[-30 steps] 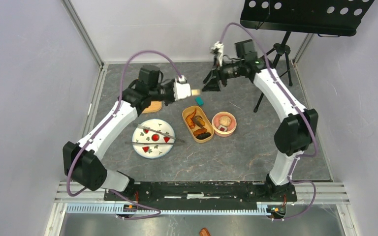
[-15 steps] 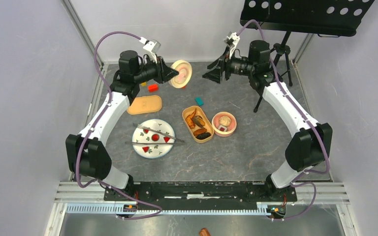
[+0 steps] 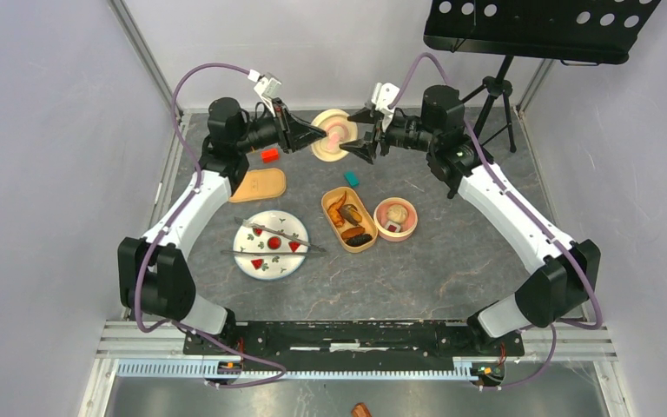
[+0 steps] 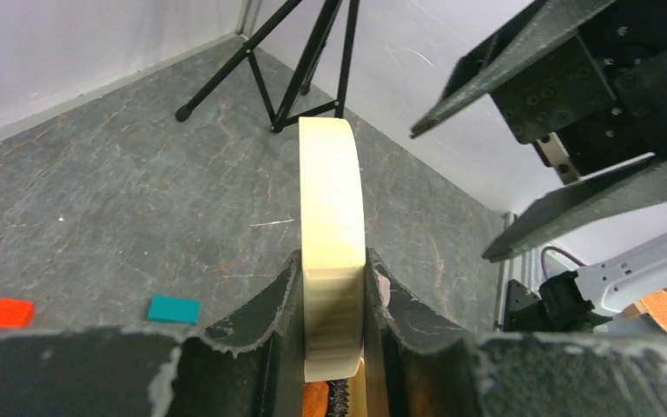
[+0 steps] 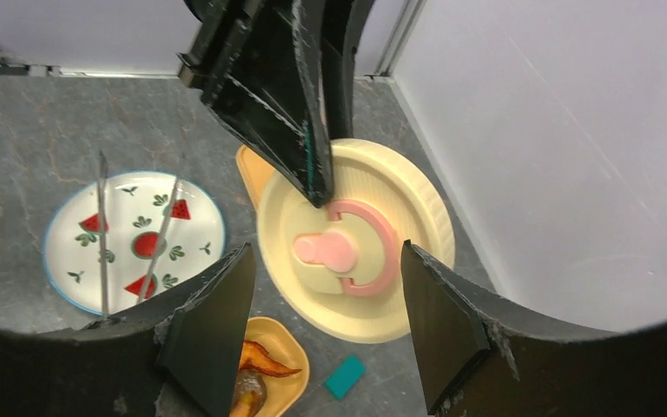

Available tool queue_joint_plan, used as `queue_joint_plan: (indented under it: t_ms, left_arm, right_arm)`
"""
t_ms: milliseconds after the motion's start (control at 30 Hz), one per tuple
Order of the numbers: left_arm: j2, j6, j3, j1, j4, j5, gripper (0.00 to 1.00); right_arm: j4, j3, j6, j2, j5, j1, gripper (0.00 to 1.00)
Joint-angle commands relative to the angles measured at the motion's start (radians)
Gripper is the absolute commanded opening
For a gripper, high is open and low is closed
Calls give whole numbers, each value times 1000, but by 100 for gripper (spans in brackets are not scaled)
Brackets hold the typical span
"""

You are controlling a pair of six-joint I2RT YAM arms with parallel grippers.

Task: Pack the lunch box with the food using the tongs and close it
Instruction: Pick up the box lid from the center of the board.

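Presently, the oval lunch box tray [image 3: 325, 211] lies flat on the table, holding orange-brown fried chunks [image 3: 344, 208] and a dark ridged piece [image 3: 359, 235]. Just beside the tray, on the right arm's side, sits the round pink bowl [image 3: 410, 228] with the rice ball [image 3: 393, 213]. On the tray's left-arm side stands the plate [image 3: 240, 256], printed with red wedges [image 3: 274, 242] and carrying the tongs [image 3: 282, 236], which lie across it unheld. Beyond the tray, raised off the table, the round cream lid [image 3: 331, 134] stands on edge, pinched across its thickness by the left gripper [image 3: 313, 133]. The right gripper [image 3: 358, 135] faces the lid's pink knob [image 5: 326, 250], jaws spread; contact cannot be confirmed. A teal cube [image 3: 352, 178] lies just beyond the tray. The oval lid [image 3: 257, 185] and a red cube [image 3: 269, 155] lie beyond the tray toward the left arm.
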Motion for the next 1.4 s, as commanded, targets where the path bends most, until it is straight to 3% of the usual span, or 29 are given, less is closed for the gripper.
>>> queue_joint_plan:
  t_ms: [0,500,700,967,1133,1367]
  left_arm:
    - [-59,-80,-14,-4,140,80,2]
    - [-48,-208,-32,-5,276,129,2]
    - [-44,-201,-27,6,189,58,2]
    - [0,-330,-22,18,235,-6,2]
    - [8,-356,-27,20,282,14,2]
    - [10,-355,-25,22,287,52,2]
  right_arm:
    - [1,-1,-89,-12,52,3,69]
    - [-79,38,-137,33,61,58,65]
    - [-86,40,-165,0,-3,65,48]
    - [-202,-12,-451,-82,-27,114,36]
    - [-243,-23,-524,-104,13,134,38]
    - [-109,-76,-417,-154,152,121,45]
